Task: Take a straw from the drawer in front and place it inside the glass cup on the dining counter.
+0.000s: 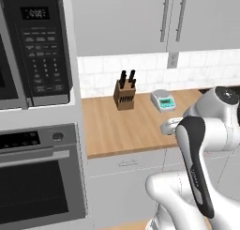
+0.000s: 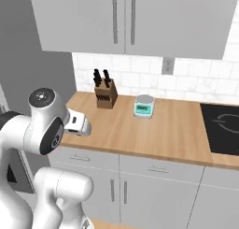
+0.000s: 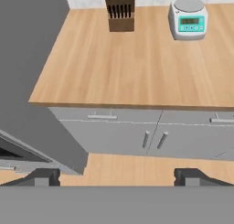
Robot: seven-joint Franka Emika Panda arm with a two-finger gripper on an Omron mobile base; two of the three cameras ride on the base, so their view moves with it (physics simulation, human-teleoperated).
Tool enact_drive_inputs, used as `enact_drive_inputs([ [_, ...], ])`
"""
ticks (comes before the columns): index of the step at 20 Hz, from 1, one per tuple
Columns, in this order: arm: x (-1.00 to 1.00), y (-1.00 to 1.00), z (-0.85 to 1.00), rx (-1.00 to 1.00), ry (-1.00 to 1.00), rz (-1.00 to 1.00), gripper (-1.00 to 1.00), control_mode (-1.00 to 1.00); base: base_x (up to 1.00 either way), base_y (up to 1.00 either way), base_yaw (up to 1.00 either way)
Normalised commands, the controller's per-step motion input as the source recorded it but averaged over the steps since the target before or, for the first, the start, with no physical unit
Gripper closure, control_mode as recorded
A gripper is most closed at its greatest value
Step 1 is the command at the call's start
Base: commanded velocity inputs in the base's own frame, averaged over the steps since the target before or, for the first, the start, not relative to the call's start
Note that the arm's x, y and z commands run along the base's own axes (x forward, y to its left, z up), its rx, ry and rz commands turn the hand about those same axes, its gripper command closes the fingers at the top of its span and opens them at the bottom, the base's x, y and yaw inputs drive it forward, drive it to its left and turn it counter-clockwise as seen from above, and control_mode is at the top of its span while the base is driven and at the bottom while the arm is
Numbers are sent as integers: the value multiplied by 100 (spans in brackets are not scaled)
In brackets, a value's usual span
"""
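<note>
Directly below the front edge of the wooden worktop (image 3: 137, 67), the drawer (image 3: 103, 117) sits fully shut, its slim bar handle (image 3: 102, 116) lying flat across the light-grey front. A second drawer (image 3: 201, 122) of the same kind lies just beside it to the right, and two cabinet doors (image 3: 153, 143) with short upright pulls stand beneath. The gripper (image 3: 117, 176) hangs in front of the worktop's front edge, looking down over it, and its two dark fingertips (image 3: 43, 176) stand wide apart with nothing between them. From the right base camera the hand (image 2: 77, 122) shows jutting out in front of the near left corner of the worktop.

On the worktop, a knife block (image 1: 124, 94) stands against the white tiled wall, upright, with dark handles rising from it. A small kitchen scale (image 2: 144, 106) with a teal display rests well apart to its right. Further right, a black cooktop (image 2: 221, 127) is let into the surface. Left of the worktop stands a tall unit holding a microwave (image 1: 40, 46) above an oven (image 1: 40, 177) with a dark-glass door. Grey wall cupboards (image 2: 126, 20) hang overhead.
</note>
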Motion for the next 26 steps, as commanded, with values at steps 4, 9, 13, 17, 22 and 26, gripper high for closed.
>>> enact_drive_inputs([
  [4,0,0,0,0,0,0,-100,100,-39,40,0],
  [9,0,0,0,0,0,0,-100,100,-40,45,0],
  [13,0,0,0,0,0,0,-100,100,-22,61,0],
  [17,0,0,0,0,0,0,-100,100,-9,69,0],
  [22,0,0,0,0,0,0,-100,100,-7,59,0],
  [26,0,0,0,0,0,0,-100,100,-9,53,0],
])
